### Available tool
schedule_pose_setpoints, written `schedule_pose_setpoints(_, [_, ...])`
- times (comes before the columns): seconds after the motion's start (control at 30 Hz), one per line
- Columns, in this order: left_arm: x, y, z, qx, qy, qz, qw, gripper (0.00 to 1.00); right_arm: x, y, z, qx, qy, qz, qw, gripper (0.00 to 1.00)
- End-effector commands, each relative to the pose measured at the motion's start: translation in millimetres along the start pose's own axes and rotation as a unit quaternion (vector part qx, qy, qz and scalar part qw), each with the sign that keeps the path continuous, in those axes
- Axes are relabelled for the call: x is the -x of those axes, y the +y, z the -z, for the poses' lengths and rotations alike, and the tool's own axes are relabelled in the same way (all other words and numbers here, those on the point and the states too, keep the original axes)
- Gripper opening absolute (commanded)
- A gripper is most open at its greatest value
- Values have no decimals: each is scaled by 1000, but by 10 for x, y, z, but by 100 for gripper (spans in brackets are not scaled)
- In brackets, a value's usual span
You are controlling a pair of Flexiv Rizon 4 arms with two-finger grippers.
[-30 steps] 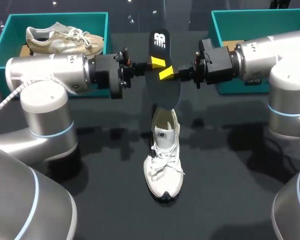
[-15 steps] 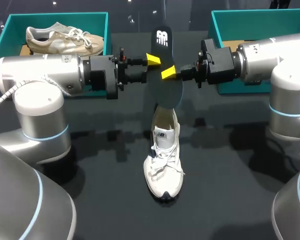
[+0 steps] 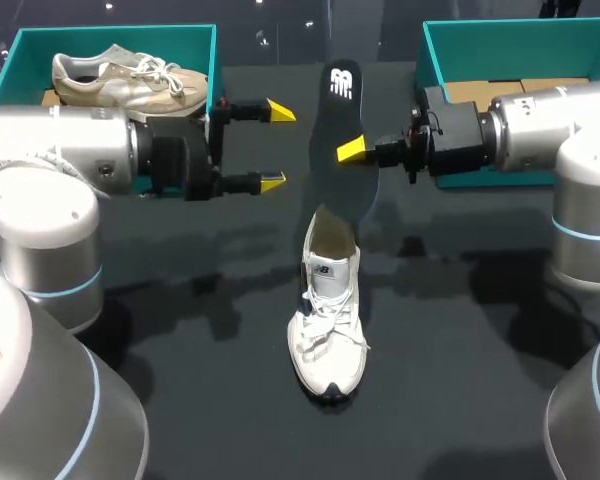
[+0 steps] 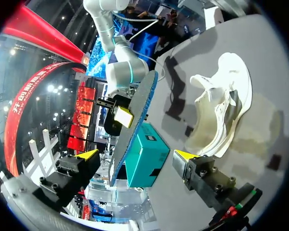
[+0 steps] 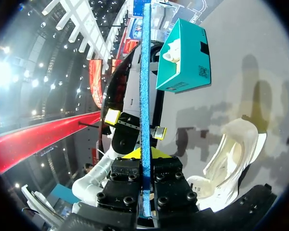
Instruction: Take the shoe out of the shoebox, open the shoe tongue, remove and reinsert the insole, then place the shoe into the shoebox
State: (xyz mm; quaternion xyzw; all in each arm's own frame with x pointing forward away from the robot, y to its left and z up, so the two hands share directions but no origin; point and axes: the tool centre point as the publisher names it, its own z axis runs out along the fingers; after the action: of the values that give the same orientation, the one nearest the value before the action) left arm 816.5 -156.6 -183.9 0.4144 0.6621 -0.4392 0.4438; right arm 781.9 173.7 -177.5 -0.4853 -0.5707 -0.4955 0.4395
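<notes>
A white shoe (image 3: 327, 320) lies on the black table, toe toward me, tongue pulled up. Above its heel opening a black insole (image 3: 340, 140) stands upright, its lower end at the shoe's collar. My right gripper (image 3: 352, 150) is shut on the insole's right edge. My left gripper (image 3: 276, 145) is open to the insole's left, clear of it. In the left wrist view, the insole (image 4: 135, 120) stands edge-on ahead of the left gripper (image 4: 135, 156), with the shoe (image 4: 221, 110) beside it. In the right wrist view, the right gripper (image 5: 145, 156) clamps the insole (image 5: 145, 86) above the shoe (image 5: 231, 159).
A teal shoebox (image 3: 15, 60) at the back left holds a second, beige shoe (image 3: 130, 80). Another teal shoebox (image 3: 525, 40) stands at the back right behind my right arm. Bare black table surrounds the white shoe in front.
My left gripper let go of the insole, opened wide and drew back to the left. The right gripper kept its hold and shifted the insole slightly right.
</notes>
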Motion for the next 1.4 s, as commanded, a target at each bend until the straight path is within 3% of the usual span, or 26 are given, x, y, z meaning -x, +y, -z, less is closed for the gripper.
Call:
schedule_pose_setpoints(0.03, [2, -3, 11, -1, 2, -1, 1000, 100, -12, -20, 2, 2, -2, -1, 1000, 0])
schedule_pose_setpoints(0.13, [-19, -62, -22, 4, 17, 18, 1000, 100, -12, -20, 2, 2, -2, -1, 1000, 0])
schedule_pose_setpoints(0.17, [-46, -82, -29, 13, 35, 42, 998, 100, -5, -18, -2, 3, -28, 2, 1000, 0])
schedule_pose_setpoints(0.3, [-143, -74, -3, 36, 98, 108, 989, 100, 71, -46, -46, -4, -34, 31, 999, 0])
schedule_pose_setpoints(0.53, [-239, -43, 228, 56, 176, 220, 958, 100, 215, -76, -8, 13, -30, 66, 997, 0])
schedule_pose_setpoints(0.6, [-260, -25, 315, 88, 191, 197, 957, 100, 227, -83, 1, 15, -36, 84, 996, 0])
schedule_pose_setpoints(1.17, [-260, -25, 315, 88, 191, 197, 957, 100, 232, -87, 5, 16, -41, 95, 994, 0])
schedule_pose_setpoints(1.33, [-416, 13, 257, 104, 235, 297, 920, 100, 288, -93, 16, 17, -58, 104, 993, 0])
schedule_pose_setpoints(1.37, [-457, 19, 248, 125, 243, 309, 911, 100, 312, -98, 16, 17, -64, 113, 991, 0])
schedule_pose_setpoints(1.4, [-516, 0, 258, 117, 251, 318, 907, 100, 344, -104, 26, 17, -68, 119, 990, 0])
